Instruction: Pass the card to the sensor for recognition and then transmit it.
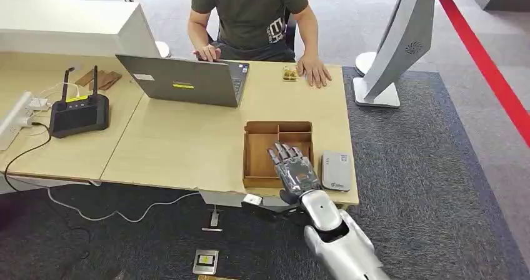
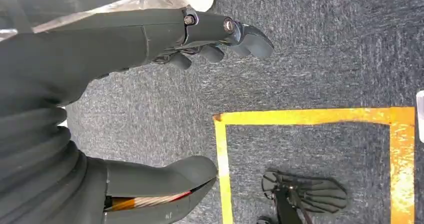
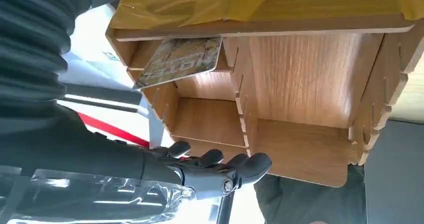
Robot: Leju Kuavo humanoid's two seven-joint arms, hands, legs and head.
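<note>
A patterned card (image 3: pixel 180 60) leans in a small compartment of the wooden tray (image 3: pixel 300 89). My right hand (image 1: pixel 294 167) hovers over the right part of that tray (image 1: pixel 256 161) near the table's front edge. Its fingers (image 3: pixel 220 169) are stretched out and apart, holding nothing and not touching the card. A grey-white card sensor (image 1: pixel 335 170) lies flat on the table just right of the tray and my right hand. My left hand (image 2: pixel 125 39) hangs over the carpet floor with its fingers apart and nothing in it.
A person sits at the far side, one hand (image 1: pixel 314 72) flat on the table beside a small patterned item (image 1: pixel 289 74). An open laptop (image 1: pixel 187 80) stands behind the tray. A black antenna box (image 1: pixel 79 114) and power strip (image 1: pixel 15 120) lie at the left.
</note>
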